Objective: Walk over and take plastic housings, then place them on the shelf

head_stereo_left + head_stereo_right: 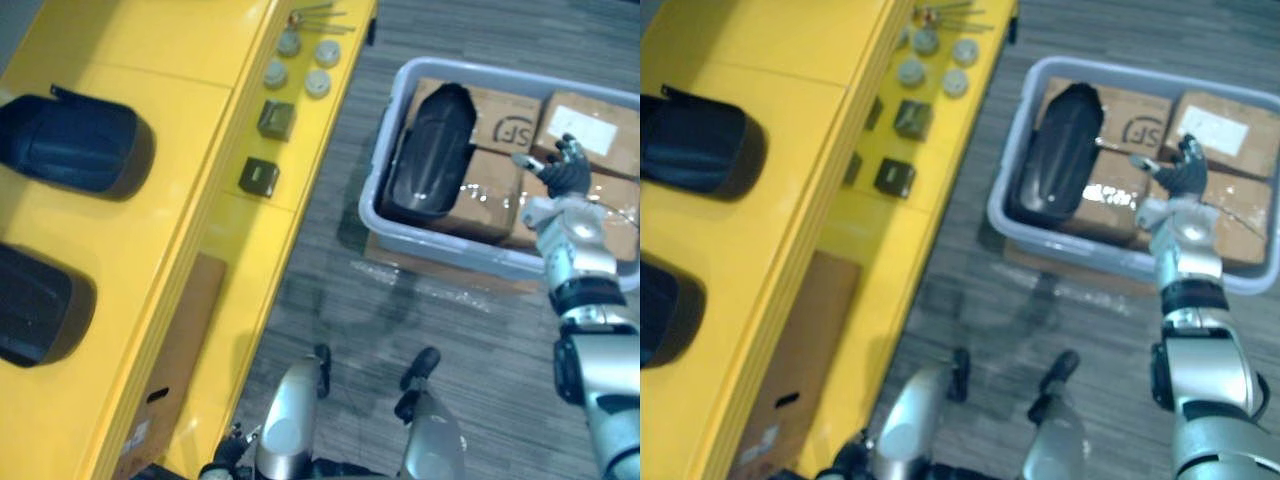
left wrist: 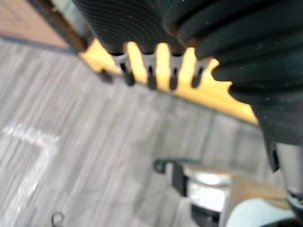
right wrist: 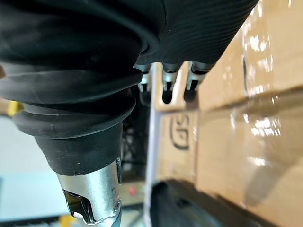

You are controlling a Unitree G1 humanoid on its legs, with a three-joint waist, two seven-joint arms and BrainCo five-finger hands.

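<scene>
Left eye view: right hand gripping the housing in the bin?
No, the right hand hovers open over the cardboard boxes, apart from the black housing lying in the grey bin.

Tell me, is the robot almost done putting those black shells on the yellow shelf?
A dark plastic housing and a second dark housing already lie on the yellow shelf. The right hand hovers open and empty over the grey plastic bin. One black housing there is left to move.

We see the right robot hand (image 3: 189, 33), its fingers (image 3: 165, 80) relaxed, above film-wrapped cardboard boxes (image 3: 246, 142). A black plastic housing (image 3: 199, 208) lies beside them, and a pale bin rim (image 3: 152, 156) runs alongside.
</scene>
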